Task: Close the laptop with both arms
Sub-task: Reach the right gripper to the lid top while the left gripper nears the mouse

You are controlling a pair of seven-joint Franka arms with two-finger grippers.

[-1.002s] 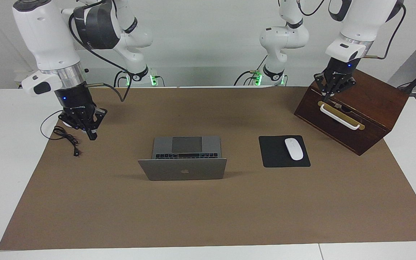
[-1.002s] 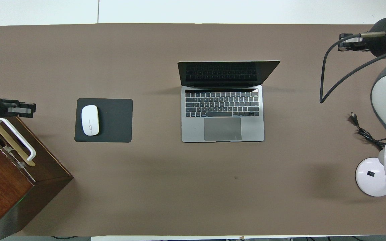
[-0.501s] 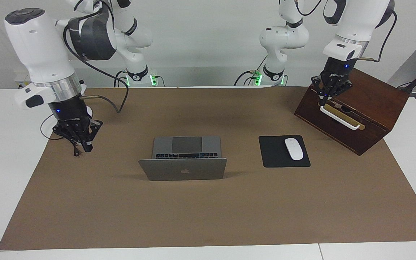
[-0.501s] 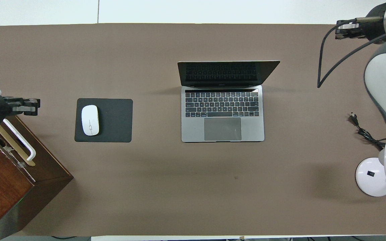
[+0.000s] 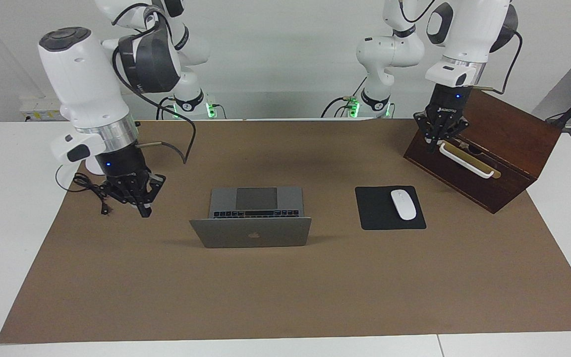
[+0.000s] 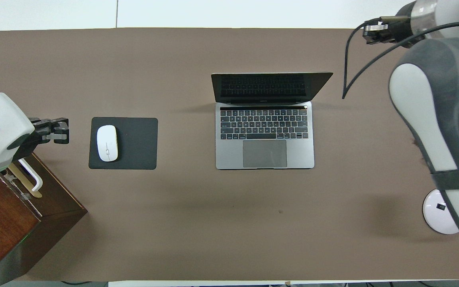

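The laptop (image 5: 251,218) stands open in the middle of the brown mat, lid up, its apple logo showing in the facing view. In the overhead view the laptop (image 6: 264,131) shows a dark screen, black keys and a grey trackpad. My right gripper (image 5: 138,201) hangs over the mat beside the laptop, toward the right arm's end, apart from it; the overhead view shows it near the top right. My left gripper (image 5: 438,136) hangs over the edge of the wooden box (image 5: 493,148), by its white handle (image 5: 464,159). It also shows in the overhead view (image 6: 56,131). Neither gripper holds anything.
A white mouse (image 5: 403,204) lies on a black mouse pad (image 5: 372,218) between the laptop and the box. A black cable (image 5: 92,191) lies on the mat next to my right gripper. A white round base (image 6: 438,217) stands at the right arm's end.
My right gripper has moved over the mat toward the laptop, past the black cable. My left gripper has shifted along the box's front edge toward the laptop. The laptop has not moved.
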